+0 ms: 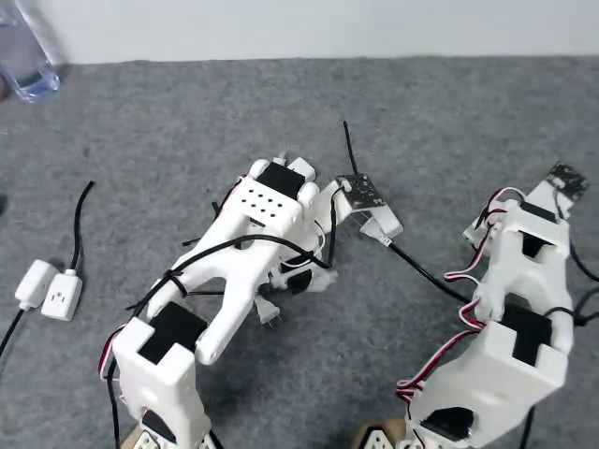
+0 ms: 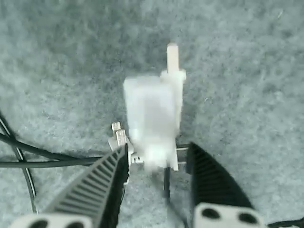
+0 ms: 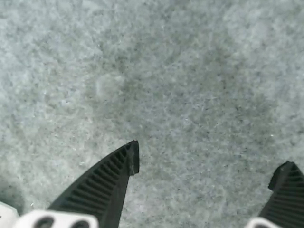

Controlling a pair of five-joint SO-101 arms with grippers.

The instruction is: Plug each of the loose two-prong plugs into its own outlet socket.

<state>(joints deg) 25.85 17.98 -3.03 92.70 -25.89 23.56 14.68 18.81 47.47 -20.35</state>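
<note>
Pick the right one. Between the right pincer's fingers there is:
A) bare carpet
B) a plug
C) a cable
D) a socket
A: the right pincer stands open, and there is just grey carpet between its fingers.

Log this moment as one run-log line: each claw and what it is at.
left claw: around white plastic two-prong plug | right claw: open, over grey carpet

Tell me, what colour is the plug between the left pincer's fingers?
The plug is white; the left wrist view shows it best.
</note>
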